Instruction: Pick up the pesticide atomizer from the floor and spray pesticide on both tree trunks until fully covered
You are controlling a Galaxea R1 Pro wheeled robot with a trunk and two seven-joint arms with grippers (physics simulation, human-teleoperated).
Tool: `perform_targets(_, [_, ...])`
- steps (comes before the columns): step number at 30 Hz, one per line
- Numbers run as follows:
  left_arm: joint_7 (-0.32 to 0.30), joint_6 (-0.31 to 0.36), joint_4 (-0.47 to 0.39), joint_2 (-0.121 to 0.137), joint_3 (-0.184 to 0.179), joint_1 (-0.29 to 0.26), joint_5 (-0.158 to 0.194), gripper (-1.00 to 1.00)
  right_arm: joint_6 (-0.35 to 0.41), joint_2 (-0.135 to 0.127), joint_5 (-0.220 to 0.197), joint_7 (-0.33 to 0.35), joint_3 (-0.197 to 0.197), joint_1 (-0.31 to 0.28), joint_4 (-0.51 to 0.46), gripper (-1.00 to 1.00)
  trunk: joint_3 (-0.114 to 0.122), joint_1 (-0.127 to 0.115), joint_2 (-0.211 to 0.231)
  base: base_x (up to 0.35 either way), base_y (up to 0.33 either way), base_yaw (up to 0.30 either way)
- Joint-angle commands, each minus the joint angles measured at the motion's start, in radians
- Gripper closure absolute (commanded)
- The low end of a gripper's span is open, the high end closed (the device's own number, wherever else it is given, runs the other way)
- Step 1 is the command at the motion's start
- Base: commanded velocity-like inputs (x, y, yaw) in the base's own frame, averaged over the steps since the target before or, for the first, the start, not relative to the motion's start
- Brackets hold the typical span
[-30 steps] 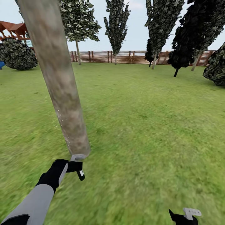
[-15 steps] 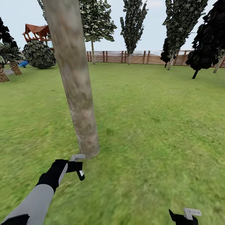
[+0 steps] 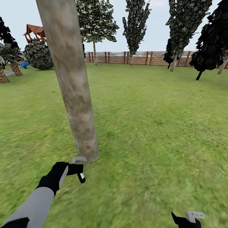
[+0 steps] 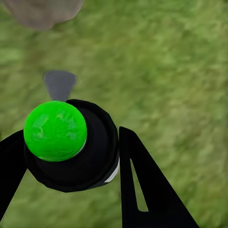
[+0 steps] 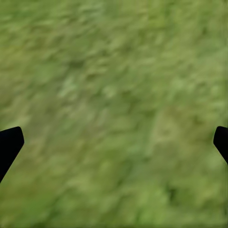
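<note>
One thick tree trunk (image 3: pixel 74 95) just ahead — left claw (image 4: pixel 71 156) clamping atomizer (image 4: pixel 76 152), right claw (image 5: pixel 114 142) spread empty — fence (image 3: pixel 142 58) beyond.

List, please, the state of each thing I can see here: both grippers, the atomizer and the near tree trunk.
Left gripper: shut on the pesticide atomizer.
Pesticide atomizer: held between the fingers, off the grass.
Right gripper: open, holding nothing, above grass.
Tree trunk: standing, leaning, close in front of the left gripper.

A light grey forearm shell ending in a black wrist is seen on the left arm (image 3: pixel 41 198). Black tapered fingers (image 4: pixel 147 190) with a slot, and a small pale grey bracket, perhaps a camera mount, are carried at each wrist.
</note>
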Motion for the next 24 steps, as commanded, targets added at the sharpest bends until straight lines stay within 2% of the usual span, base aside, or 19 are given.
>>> perform_targets(1, [0.0, 0.0, 0.0, 0.004, 0.0, 0.001, 0.001, 1.0, 0.0, 0.0, 0.0, 0.0, 0.0, 0.0, 0.0, -1.0, 0.0, 0.0, 0.0, 0.0, 0.0, 0.0])
perform_targets(3, [-0.001, -0.008, 0.0, 0.007, 0.011, 0.001, 0.001, 1.0, 0.0, -0.001, 0.0, 0.0, -0.001, 0.0, 0.0, -1.0, 0.0, 0.0, 0.0, 0.0, 0.0, 0.0])
perform_targets(7, [0.002, -0.212, 0.0, -0.002, 0.018, 0.001, 0.002, 1.0, 0.0, -0.001, -0.001, 0.0, 0.0, 0.0, 0.0, -1.0, 0.0, 0.0, 0.0, 0.0, 0.0, 0.0])
perform_targets(8, [0.003, -0.223, 0.001, -0.007, 0.016, -0.001, 0.002, 1.0, 0.0, -0.001, -0.001, 0.0, -0.001, 0.0, 0.0, -1.0, 0.0, 0.0, 0.0, 0.0, 0.0, 0.0])
perform_targets(11, [0.003, -0.171, 0.0, -0.056, 0.01, -0.011, -0.004, 1.0, 0.0, -0.001, -0.001, 0.0, 0.0, 0.0, 0.0, -1.0, 0.0, 0.0, 0.0, 0.0, 0.0, 0.0])
perform_targets(13, [0.003, -0.152, 0.0, -0.066, 0.005, -0.01, -0.007, 1.0, 0.0, -0.001, -0.001, -0.001, -0.001, 0.0, 0.0, -1.0, 0.0, 0.0, 0.0, 0.0, 0.0, 0.0])
perform_targets(15, [0.0, -0.147, 0.001, -0.054, 0.005, -0.01, -0.009, 1.0, 0.0, -0.002, -0.001, -0.001, -0.001, 0.0, 0.0, -1.0, 0.0, 0.0, 0.0, 0.0, 0.0, 0.0])
perform_targets(17, [-0.004, -0.145, 0.001, -0.009, 0.006, -0.013, -0.008, 1.0, 0.0, -0.002, -0.001, -0.001, 0.0, 0.0, 0.0, -1.0, 0.0, 0.0, 0.0, 0.0, 0.0, 0.0])
perform_targets(18, [-0.006, -0.142, 0.002, 0.027, 0.007, -0.014, -0.008, 1.0, 0.0, -0.002, -0.001, -0.001, 0.0, 0.0, 0.0, -1.0, 0.0, 0.0, 0.0, 0.0, 0.0, 0.0])
perform_targets(20, [-0.007, -0.117, 0.02, 0.06, 0.006, -0.015, -0.009, 1.0, 0.0, -0.001, -0.001, -0.001, 0.0, 0.0, 0.0, -1.0, 0.0, 0.0, 0.0, 0.0, 0.0, 0.0])
perform_targets(22, [-0.007, -0.085, 0.027, 0.069, 0.005, -0.011, -0.009, 1.0, 0.0, -0.001, -0.001, 0.0, 0.0, 0.0, 0.0, -1.0, 0.0, 0.0, 0.0, 0.0, 0.0, 0.0])
perform_targets(24, [-0.01, -0.076, 0.02, 0.063, 0.0, -0.006, -0.008, 1.0, 0.0, -0.001, -0.001, -0.001, 0.0, 0.0, 0.0, -1.0, 0.0, 0.0, 0.0, 0.0, 0.0, 0.0])
